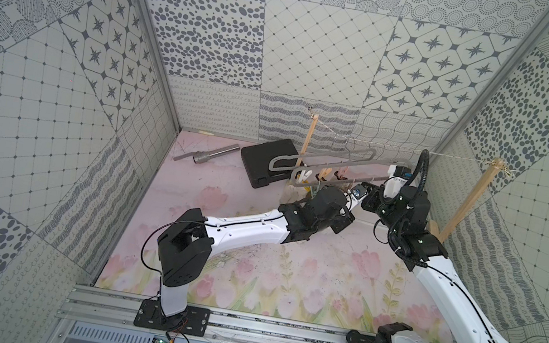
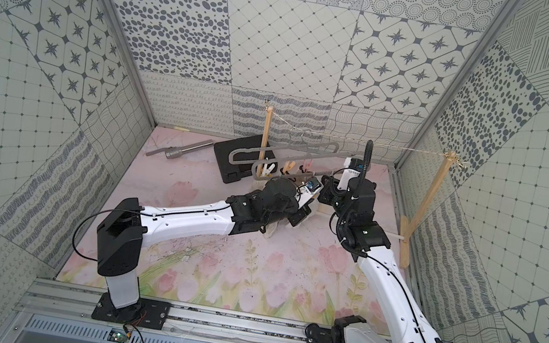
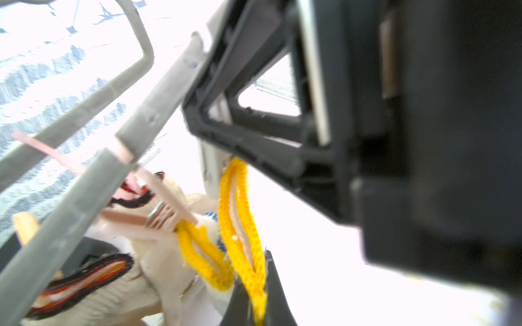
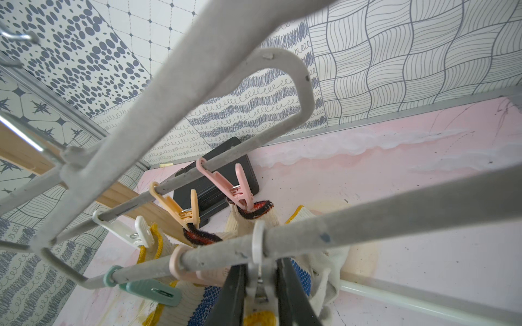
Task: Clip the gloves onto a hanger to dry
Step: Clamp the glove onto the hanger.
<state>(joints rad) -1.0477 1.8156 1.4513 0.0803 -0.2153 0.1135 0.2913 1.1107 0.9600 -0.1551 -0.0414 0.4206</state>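
The grey hanger hangs by its hook from the string at the back. My left gripper is shut on the yellow cuff of a cream glove, held up just under a hanger bar. A pink peg grips another yellow-edged cuff beside it. My right gripper is shut on a white peg on the hanger's near bar. A blue-dotted glove hangs below it. Two gloves with red-and-black cuffs hang from pegs on the far bar.
A black case and a grey metal tube lie on the pink floor at the back. Wooden posts carry the string. Both arms meet under the hanger, the left wrist next to the right wrist.
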